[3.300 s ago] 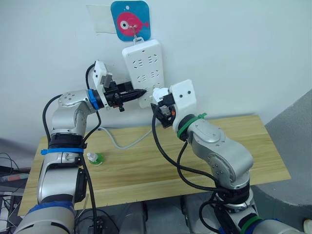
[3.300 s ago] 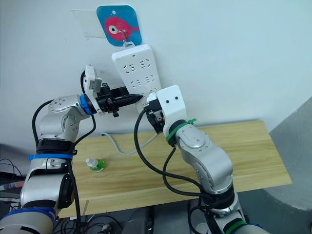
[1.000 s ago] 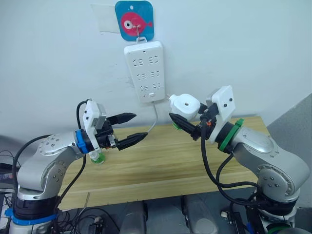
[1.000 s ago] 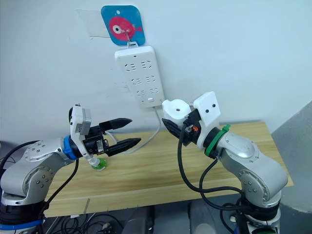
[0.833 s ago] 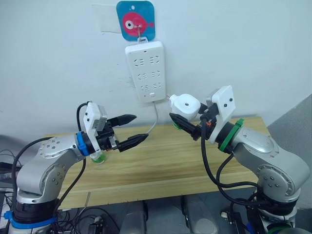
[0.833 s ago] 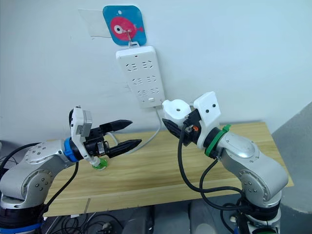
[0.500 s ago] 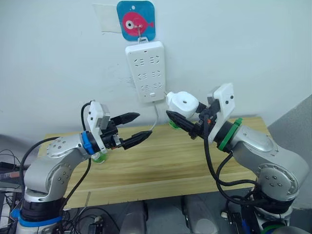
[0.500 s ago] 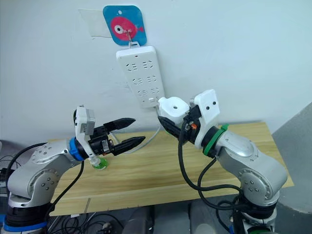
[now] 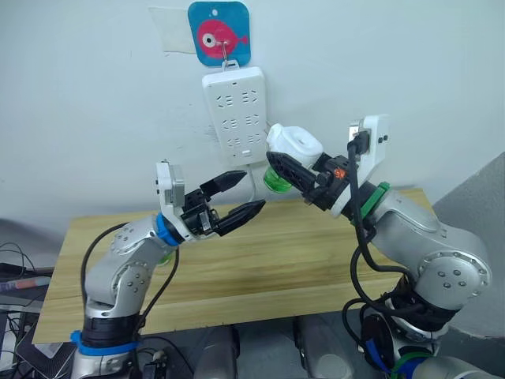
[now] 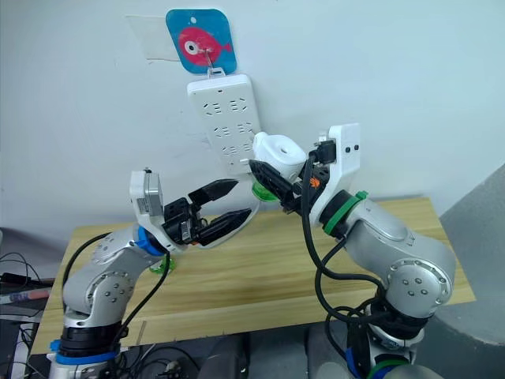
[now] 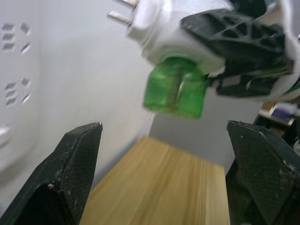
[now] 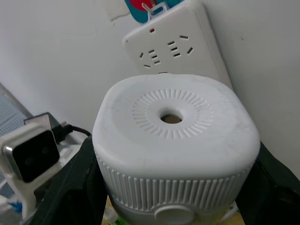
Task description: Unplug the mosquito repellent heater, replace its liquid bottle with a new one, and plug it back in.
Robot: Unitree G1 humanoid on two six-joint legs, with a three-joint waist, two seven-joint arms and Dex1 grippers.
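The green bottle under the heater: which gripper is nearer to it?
Right. The right gripper is shut on the heater that carries the bottle. The left gripper is open, apart from the bottle, below it and to its left.

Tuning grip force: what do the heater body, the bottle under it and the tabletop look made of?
Heater: matte white moulded plastic, going by the fine ribs on its side and around the hole. It sits in the right hand. Bottle: translucent green, glossy; probably plastic, glass not ruled out. Tabletop: light wood grain with a smooth finish, solid or laminate unclear.
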